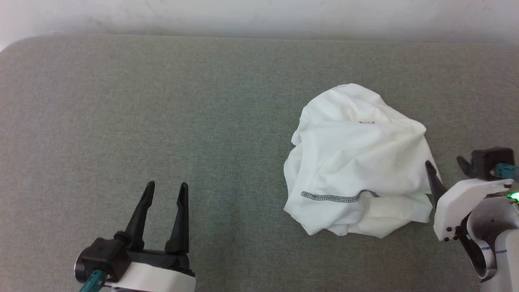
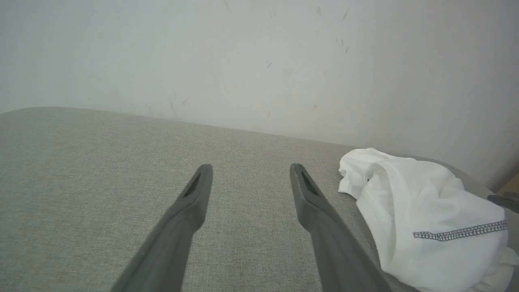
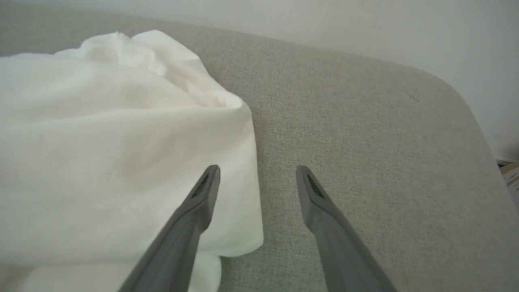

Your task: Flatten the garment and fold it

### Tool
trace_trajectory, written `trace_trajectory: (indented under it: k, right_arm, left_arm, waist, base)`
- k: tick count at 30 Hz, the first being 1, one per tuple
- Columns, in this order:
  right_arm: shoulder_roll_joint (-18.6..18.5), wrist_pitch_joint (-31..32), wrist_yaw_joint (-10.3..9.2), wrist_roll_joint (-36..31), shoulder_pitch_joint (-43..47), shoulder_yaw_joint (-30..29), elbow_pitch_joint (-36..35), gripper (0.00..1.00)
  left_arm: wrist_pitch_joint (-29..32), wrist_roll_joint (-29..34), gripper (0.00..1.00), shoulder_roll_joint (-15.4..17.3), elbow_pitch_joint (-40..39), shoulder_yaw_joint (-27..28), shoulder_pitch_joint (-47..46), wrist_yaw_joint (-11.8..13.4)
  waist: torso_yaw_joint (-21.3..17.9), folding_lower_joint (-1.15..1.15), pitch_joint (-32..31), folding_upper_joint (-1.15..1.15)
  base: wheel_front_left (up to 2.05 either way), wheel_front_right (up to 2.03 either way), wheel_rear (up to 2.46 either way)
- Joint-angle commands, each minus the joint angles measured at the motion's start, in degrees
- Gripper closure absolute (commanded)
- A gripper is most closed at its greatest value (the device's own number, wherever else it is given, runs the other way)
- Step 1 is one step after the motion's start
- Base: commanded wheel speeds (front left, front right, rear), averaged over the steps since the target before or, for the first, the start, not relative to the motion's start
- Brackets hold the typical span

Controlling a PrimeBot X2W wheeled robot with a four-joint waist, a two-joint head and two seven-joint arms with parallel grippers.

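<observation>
Two grippers stand spread wide for you, and neither one holds anything. Your left gripper (image 1: 167, 184) hangs by the near edge of the grey cloth-covered surface (image 1: 202, 101), in its left half, with its fingers pointing toward the far edge and well apart from the cloth. Move right and you meet the garment (image 1: 357, 162), a white crumpled heap in the right half of the surface, about midway between the far and near edges. It is bunched up, not flat. A grey-black zigzag seam (image 1: 336, 197) runs across its near side, and a small mark near its far side is too small to read. Farther right, close to the right edge, your right gripper (image 1: 444, 161) sits just beside the heap. In the right wrist view its left finger (image 3: 202, 194) lies over the garment's edge while the other finger is above the grey surface; you cannot tell whether that finger touches the fabric.
</observation>
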Motion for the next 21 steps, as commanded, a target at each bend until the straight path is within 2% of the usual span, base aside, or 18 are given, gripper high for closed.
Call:
trace_trajectory:
  k: [1, 6, 12, 13, 14, 15, 21]
  right_arm:
    - [-0.9, 1.5, -0.05, 0.8, -1.2, 1.0, 1.1, 0.0]
    - [-3.7, 4.8, -0.05, 2.2, -2.9, 2.5, 5.4, 0.0]
    - [-4.0, 3.7, -0.05, 1.7, -4.5, 0.5, 10.1, 0.0]
    - [-3.7, 3.6, -0.05, 2.1, -4.7, 0.5, 10.7, 0.57]
    - [-3.2, 3.4, -0.05, 2.8, -4.9, 0.3, 11.3, 0.89]
    - [-2.6, 3.3, -0.05, 3.5, -5.2, 0.2, 11.8, 1.0]
    - [0.0, 0.4, -0.05, 5.8, -6.7, -1.8, 12.6, 1.0]
  left_arm:
    - [-0.3, 0.9, 0.0, -0.6, 0.4, 0.3, -1.3, -0.8]
    - [-0.3, 1.9, 0.0, -1.7, 1.6, 0.7, -2.4, -2.8]
    - [-0.3, 2.8, 0.0, -2.7, 2.4, 1.6, -3.1, -4.2]
    - [-0.3, 2.9, 0.0, -2.8, 2.5, 1.8, -3.1, -4.4]
    - [-0.3, 3.0, 0.0, -2.9, 2.6, 2.0, -3.1, -4.5]
    - [-0.3, 3.0, 0.0, -3.1, 2.7, 2.1, -3.2, -4.7]
    - [-0.3, 3.3, 0.0, -4.0, 3.7, 2.7, -3.6, -5.5]
  waist:
    - [1.5, -0.01, 1.5, 0.0]
    - [3.4, -0.01, 3.1, 0.0]
    - [4.9, -0.01, 4.7, 0.0]
    - [4.9, -0.01, 4.9, 0.0]
    - [4.8, -0.01, 5.0, 0.0]
    - [4.7, -0.01, 5.2, 0.0]
    - [3.4, -0.01, 3.3, 0.0]
  base:
    - [0.0, 0.0, 0.0]
    - [0.0, 0.0, 0.0]
    - [0.0, 0.0, 0.0]
    - [0.0, 0.0, 0.0]
    - [0.0, 0.0, 0.0]
    - [0.0, 0.0, 0.0]
    - [0.0, 0.0, 0.0]
